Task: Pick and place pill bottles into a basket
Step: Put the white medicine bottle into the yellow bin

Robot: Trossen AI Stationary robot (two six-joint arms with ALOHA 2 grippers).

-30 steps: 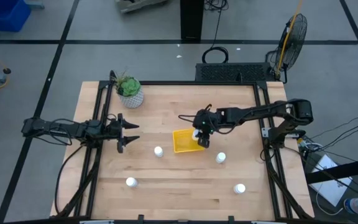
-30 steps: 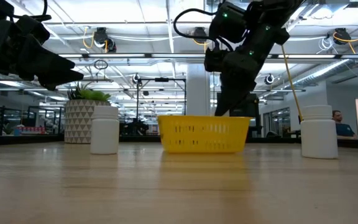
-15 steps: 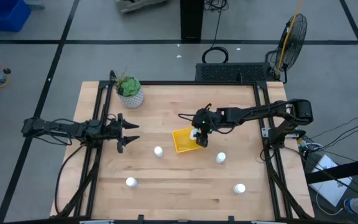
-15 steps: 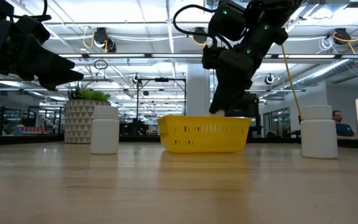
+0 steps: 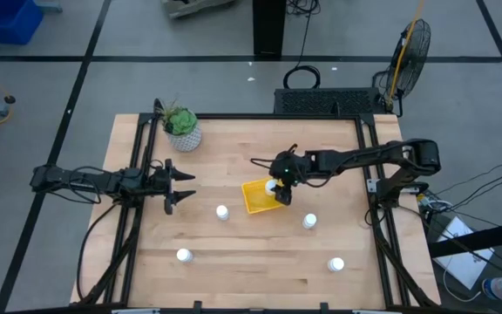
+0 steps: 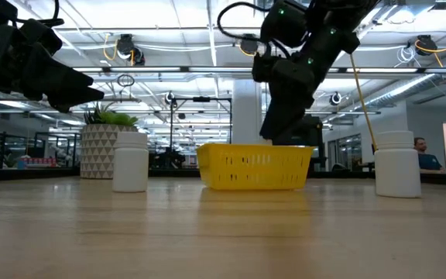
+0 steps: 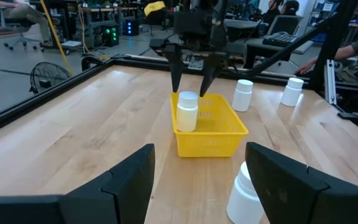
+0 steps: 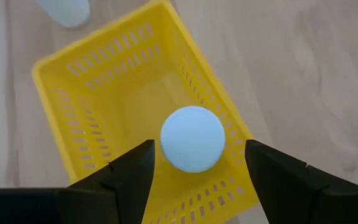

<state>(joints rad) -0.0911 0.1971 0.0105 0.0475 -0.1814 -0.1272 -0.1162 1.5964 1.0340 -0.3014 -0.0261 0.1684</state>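
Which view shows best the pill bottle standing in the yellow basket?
The left wrist view: the pill bottle stands upright at one end of the basket, under the right pincer, open and clear of it. The right wrist view shows only its cap, the high view a white dot; the low view hides it.

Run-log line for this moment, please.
right gripper: open above basket | pill bottle: upright inside | left gripper: open, idle
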